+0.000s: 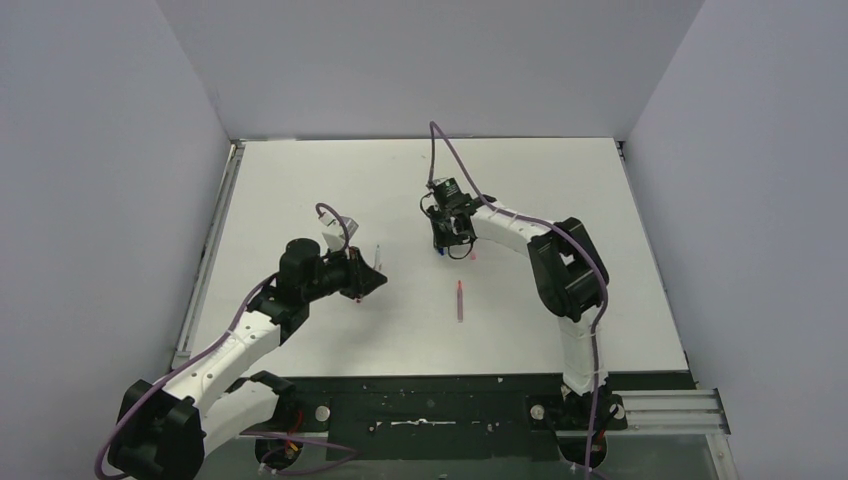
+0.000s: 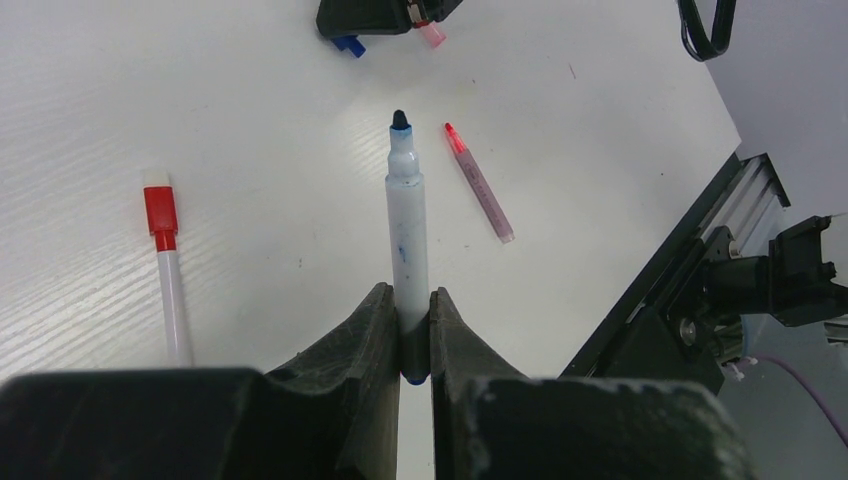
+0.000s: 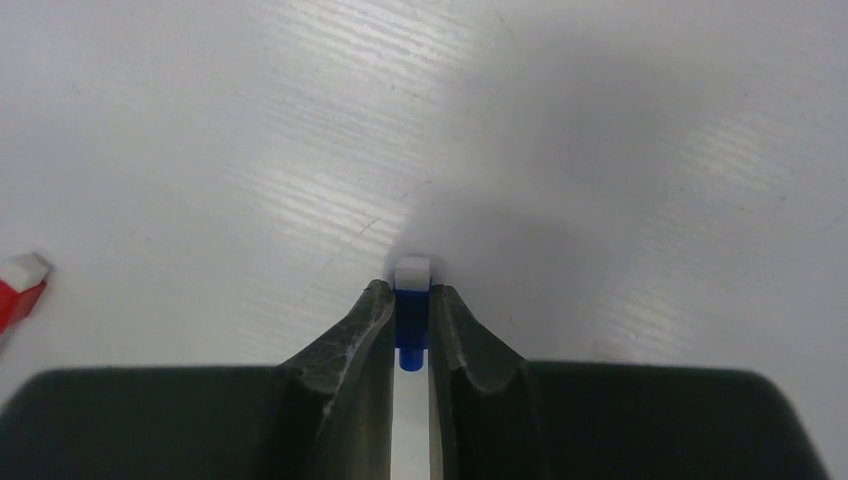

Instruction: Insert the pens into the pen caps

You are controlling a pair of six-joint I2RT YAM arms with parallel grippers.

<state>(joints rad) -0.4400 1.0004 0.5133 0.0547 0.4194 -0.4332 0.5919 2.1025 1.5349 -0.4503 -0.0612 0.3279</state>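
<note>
My left gripper (image 1: pixel 366 277) (image 2: pixel 408 300) is shut on the tail of the blue-tipped whitish pen (image 2: pixel 406 210) (image 1: pixel 378 252), which points away from me above the table. My right gripper (image 1: pixel 450 248) (image 3: pixel 410 295) is shut on the blue cap (image 3: pixel 411 318) (image 1: pixel 438 252) (image 2: pixel 349 44), its white end close to the table. The pale pink cap (image 2: pixel 432 36) (image 1: pixel 472 256) lies beside the right gripper. The pinkish-red pen (image 1: pixel 460 300) (image 2: pixel 480 185) lies uncapped between the arms. The other whitish pen (image 2: pixel 168 285) lies left of my left gripper with the red cap (image 2: pixel 159 212) (image 3: pixel 20 290) on it.
The white table (image 1: pixel 560 180) is boxed by grey walls at the back and sides. A black rail (image 1: pixel 450 400) (image 2: pixel 690 270) runs along the near edge by the arm bases. The right arm's elbow (image 1: pixel 565 270) stands right of the pinkish-red pen.
</note>
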